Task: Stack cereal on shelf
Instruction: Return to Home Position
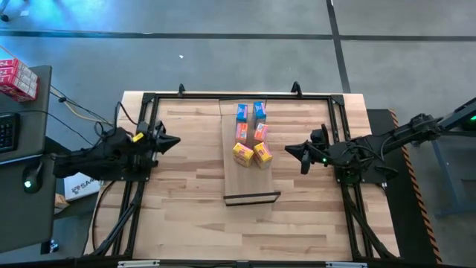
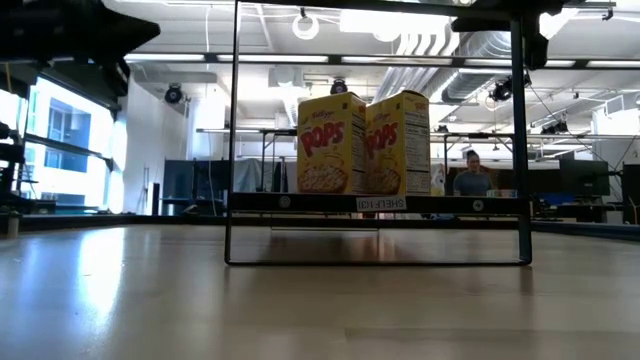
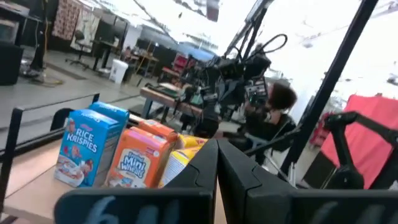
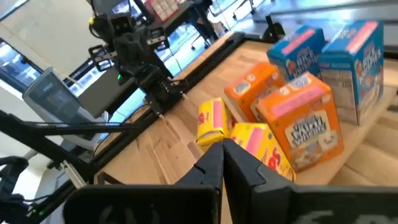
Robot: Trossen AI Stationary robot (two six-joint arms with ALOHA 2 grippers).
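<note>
Six small cereal boxes stand upright on their bottoms, in pairs, on the far half of the pale wooden shelf (image 1: pixel 249 182). The pairs are blue (image 1: pixel 251 112), orange (image 1: pixel 251 132) and yellow (image 1: pixel 253 154). The low view shows the two yellow boxes (image 2: pixel 363 143) on the board (image 2: pixel 300 202). My left gripper (image 1: pixel 175 141) hovers over the table to the left of the shelf, shut and empty. My right gripper (image 1: pixel 289 151) hovers just right of the yellow boxes, also shut and empty. The left wrist view shows a blue box (image 3: pixel 84 149) and an orange one (image 3: pixel 140 158). The right wrist view shows all three pairs (image 4: pixel 292 118).
A black tube frame (image 1: pixel 223 95) runs along the table's far edge and sides. The shelf's black end frame (image 1: pixel 251 198) stands at its near end. Bare tabletop (image 1: pixel 193 223) lies near and beside the shelf. A red box pile (image 1: pixel 15 74) sits off the table. A person (image 2: pixel 470 178) is in the room behind.
</note>
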